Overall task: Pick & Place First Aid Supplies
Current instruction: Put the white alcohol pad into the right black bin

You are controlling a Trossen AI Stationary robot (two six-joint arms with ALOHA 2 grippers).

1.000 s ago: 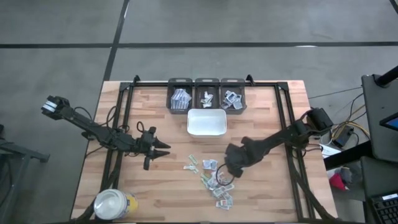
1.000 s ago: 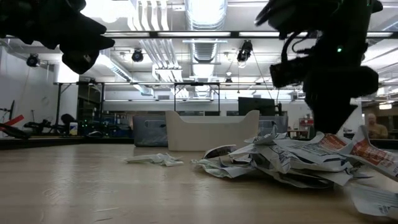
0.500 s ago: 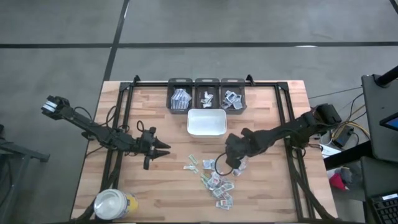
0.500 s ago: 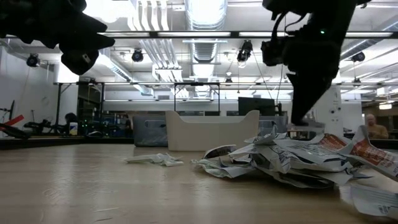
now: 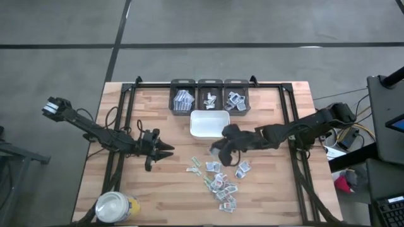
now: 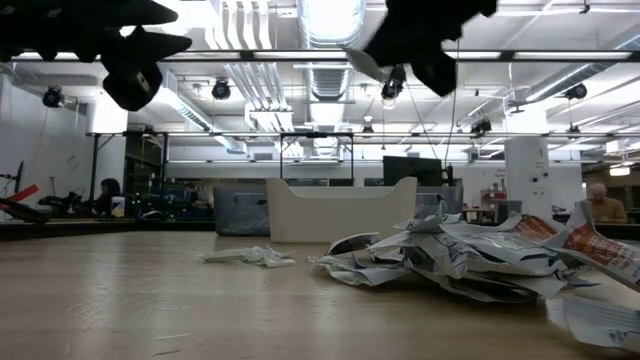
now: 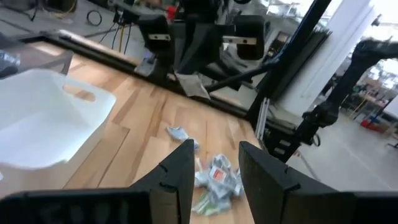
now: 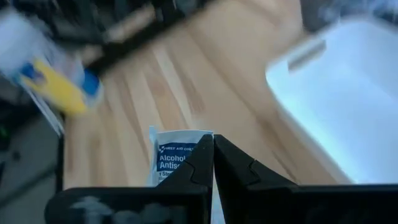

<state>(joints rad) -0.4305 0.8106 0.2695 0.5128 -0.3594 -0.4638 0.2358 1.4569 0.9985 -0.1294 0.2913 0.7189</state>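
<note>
The first aid supplies are small white printed packets in a loose pile (image 5: pixel 221 183) on the wooden table, seen close in the low view (image 6: pixel 470 255). My right gripper (image 5: pixel 219 151) hovers between the pile and the white tray (image 5: pixel 209 132), shut on one white packet with blue print (image 8: pixel 177 155). That packet also shows under the gripper in the left wrist view (image 7: pixel 193 86). My left gripper (image 5: pixel 165 151) waits open left of the pile, fingers pointing toward it. My right gripper pinches the blue-printed packet between its two fingertips at one side edge (image 8: pixel 199 146). Most of the packet sticks out sideways past the fingers. It is lifted clear of the table and hangs tilted below the fingers (image 6: pixel 360 60).
Three dark bins (image 5: pixel 209 96) holding sorted packets stand in a row at the table's far edge, just behind the tray. A yellow jar with a white lid (image 5: pixel 117 207) sits at the near left corner. A black frame borders the work area.
My right gripper has risen from the pile with one packet and moved toward the table's left and far side, nearing the white tray. The packet is now lifted clear of the heap. The rest of the pile has stayed where it was.
</note>
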